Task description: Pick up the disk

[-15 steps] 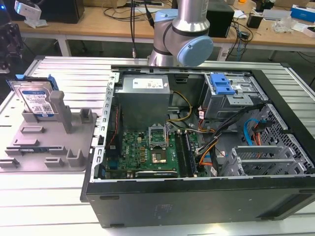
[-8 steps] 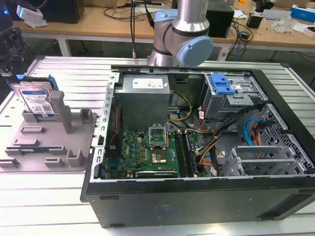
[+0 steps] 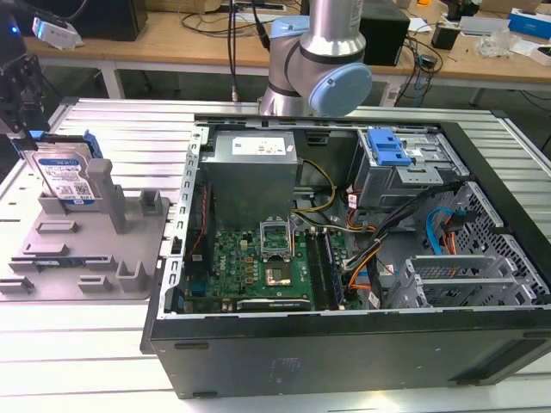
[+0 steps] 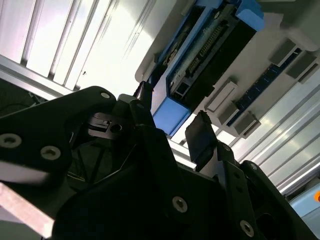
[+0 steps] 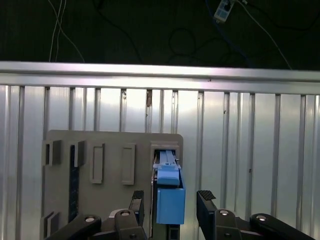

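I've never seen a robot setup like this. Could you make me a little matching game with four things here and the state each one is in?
Things:
1. disk
2. grey fixture
3. computer case
4. fingers

States:
A. side panel off, insides showing
B. standing upright in a slot
C. lying flat, posts sticking up
D. apart, one on either side of the disk's blue end

Pairs: 1-B, 2-C, 3-A, 4-D.
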`<state>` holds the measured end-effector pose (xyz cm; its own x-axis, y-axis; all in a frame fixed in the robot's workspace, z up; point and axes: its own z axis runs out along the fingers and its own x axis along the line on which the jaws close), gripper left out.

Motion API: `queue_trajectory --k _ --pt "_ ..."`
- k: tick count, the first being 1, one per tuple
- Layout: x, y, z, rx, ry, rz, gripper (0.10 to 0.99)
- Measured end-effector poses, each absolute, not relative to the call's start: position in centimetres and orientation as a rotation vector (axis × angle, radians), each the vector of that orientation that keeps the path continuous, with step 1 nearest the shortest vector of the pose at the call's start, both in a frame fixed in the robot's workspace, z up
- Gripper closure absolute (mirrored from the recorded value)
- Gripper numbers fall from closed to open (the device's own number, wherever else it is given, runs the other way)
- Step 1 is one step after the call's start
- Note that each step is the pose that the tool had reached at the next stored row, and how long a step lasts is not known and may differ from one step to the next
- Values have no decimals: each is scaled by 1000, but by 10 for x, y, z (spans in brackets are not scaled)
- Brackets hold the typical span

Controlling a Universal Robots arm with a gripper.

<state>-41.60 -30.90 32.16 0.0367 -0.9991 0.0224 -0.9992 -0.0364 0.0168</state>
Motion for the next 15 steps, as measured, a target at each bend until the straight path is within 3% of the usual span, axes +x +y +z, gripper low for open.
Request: queue_trajectory --k 15 --pt "-417 -309 311 2244 -2159 7 545"
